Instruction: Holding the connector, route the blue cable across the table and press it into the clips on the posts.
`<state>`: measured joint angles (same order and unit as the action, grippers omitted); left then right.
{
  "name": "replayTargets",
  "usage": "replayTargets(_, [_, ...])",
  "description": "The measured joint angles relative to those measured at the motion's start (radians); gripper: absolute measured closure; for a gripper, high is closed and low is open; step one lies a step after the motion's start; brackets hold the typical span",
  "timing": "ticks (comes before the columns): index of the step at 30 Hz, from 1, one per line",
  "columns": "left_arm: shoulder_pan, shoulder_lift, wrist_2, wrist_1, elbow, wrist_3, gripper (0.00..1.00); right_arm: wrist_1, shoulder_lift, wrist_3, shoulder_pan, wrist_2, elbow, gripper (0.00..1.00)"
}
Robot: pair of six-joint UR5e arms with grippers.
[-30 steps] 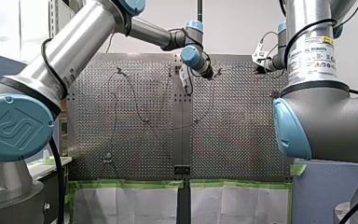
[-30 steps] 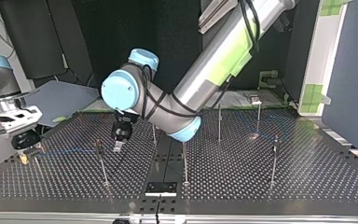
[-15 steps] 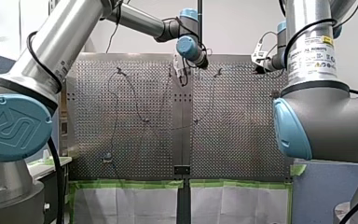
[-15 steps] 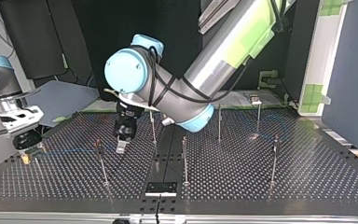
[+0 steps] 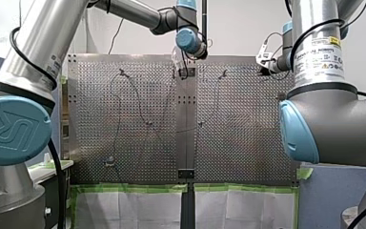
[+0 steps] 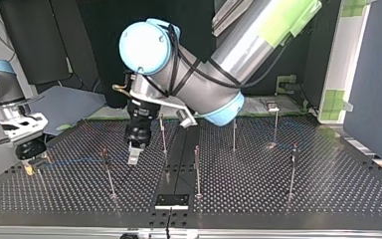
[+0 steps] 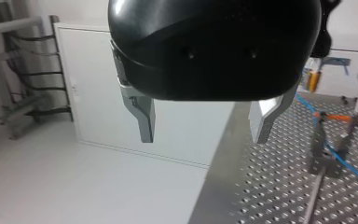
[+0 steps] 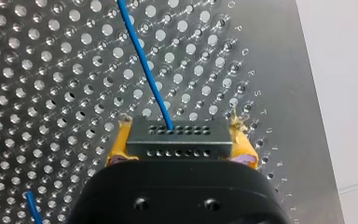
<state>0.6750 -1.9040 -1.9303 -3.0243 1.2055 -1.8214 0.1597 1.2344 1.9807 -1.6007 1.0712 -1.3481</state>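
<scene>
Right wrist view: the connector, a dark rectangular block with two rows of small holes, lies crosswise between the yellow pads of my right gripper, which is pinched on its two short ends. The blue cable leaves the middle of the connector's forward face and runs straight ahead over the perforated table. A second short length of blue cable shows beside the gripper body.

Top view: my right gripper sits low over the table at the view's left edge. From it the blue cable runs toward the view's right, close over the plate, as far as the nearest post. More blue cable lies on the far part of the table at the view's right, around the posts standing there. My left gripper points out past the table's edge from just beside that nearest post, between it and the next post.

Left wrist view: the metal fingers of my left gripper are spread wide with nothing between them. Beside the gripper stands a post carrying a clip; the blue cable crosses at the clip and appears to be seated in it
</scene>
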Motion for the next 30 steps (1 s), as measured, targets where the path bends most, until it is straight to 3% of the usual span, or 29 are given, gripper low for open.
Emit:
replayTargets(15, [0.043,0.126,-0.027,0.126,0.126,-0.056,0.00,-0.001,0.000,0.000,-0.010,-0.002,0.000,1.00])
replayTargets(23, [0.093,0.201,-0.091,0.201,0.201,-0.091,0.00,-0.002,0.000,-0.001,-0.011,-0.003,0.000,1.00])
replayTargets(30, [0.104,0.254,-0.112,0.261,0.260,-0.128,0.00,-0.002,0.000,-0.001,-0.014,-0.002,0.000,1.00])
